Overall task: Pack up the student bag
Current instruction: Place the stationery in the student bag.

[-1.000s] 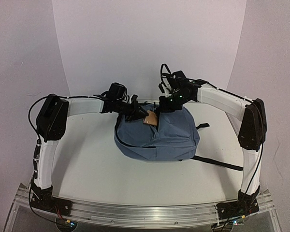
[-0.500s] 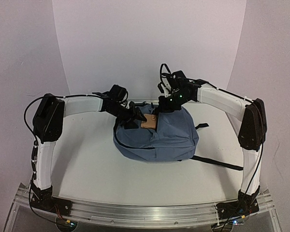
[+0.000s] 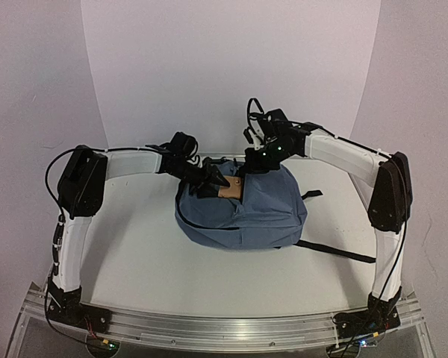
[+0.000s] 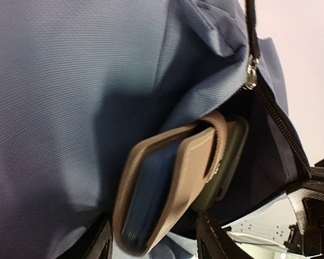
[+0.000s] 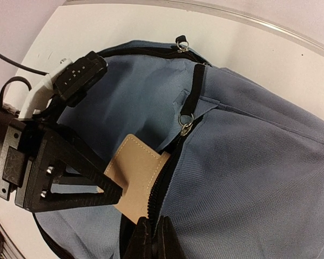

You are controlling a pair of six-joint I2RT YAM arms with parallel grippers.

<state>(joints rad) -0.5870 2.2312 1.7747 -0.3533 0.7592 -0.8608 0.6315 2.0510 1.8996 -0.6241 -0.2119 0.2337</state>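
A slate-blue student bag (image 3: 243, 212) lies mid-table (image 3: 134, 253), one black strap (image 3: 336, 252) trailing toward 4 o'clock. A tan case (image 3: 229, 186) sits half inside the bag's unzipped mouth at 12 o'clock. The left gripper (image 3: 209, 184) straddles the case with jaws apart, while the right gripper (image 3: 247, 167) is clamped on the bag's zipper edge.

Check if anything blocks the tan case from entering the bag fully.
Nothing visible does. The tan case sits partway in the open mouth of the student bag, flanked by the open left gripper; the right gripper pinches the zipper edge. A grey-green item lies alongside it inside, not across it.
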